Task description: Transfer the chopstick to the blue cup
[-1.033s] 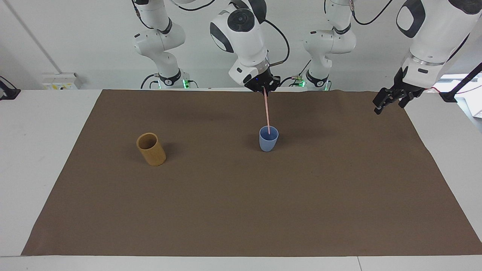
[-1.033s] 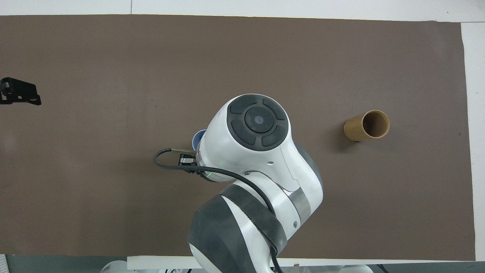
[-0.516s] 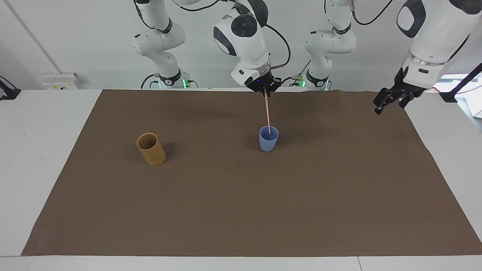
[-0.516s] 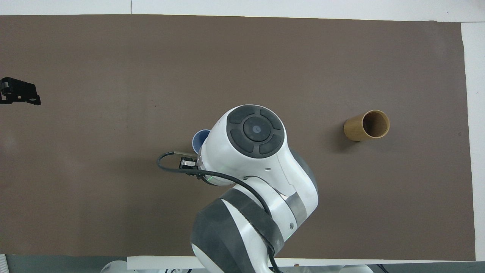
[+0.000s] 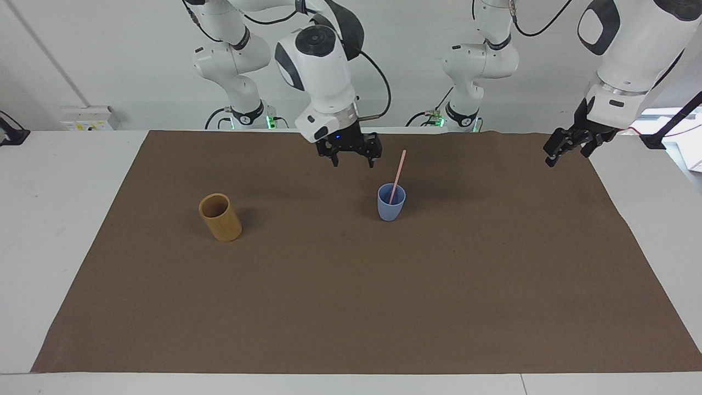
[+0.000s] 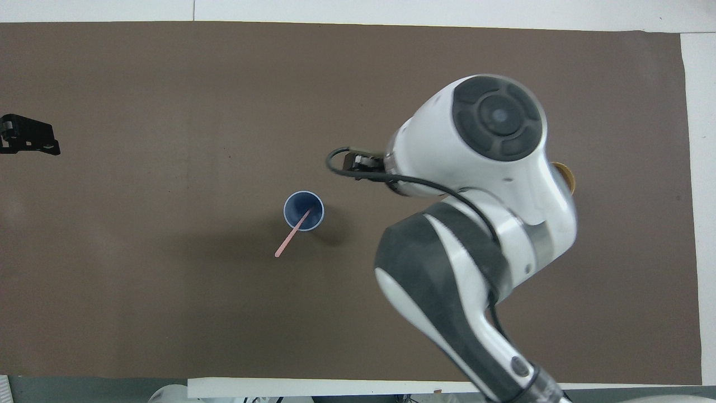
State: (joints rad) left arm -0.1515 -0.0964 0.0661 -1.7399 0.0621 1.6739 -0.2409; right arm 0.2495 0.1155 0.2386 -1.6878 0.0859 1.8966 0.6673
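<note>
The blue cup stands on the brown mat about midway between the two ends of the table; it also shows in the overhead view. The pale pink chopstick stands in it, free, its top leaning against the rim toward the robots and the left arm's end. My right gripper is open and empty, in the air over the mat beside the cup, toward the right arm's end. In the overhead view it is hidden under its own arm. My left gripper waits over the mat's edge at the left arm's end.
A taller tan wooden cup stands on the brown mat toward the right arm's end; in the overhead view the right arm covers all but a sliver of it.
The right gripper let go of the chopstick, opened and moved away toward the right arm's end. The chopstick tipped to lean on the cup's rim. The left arm has not moved.
</note>
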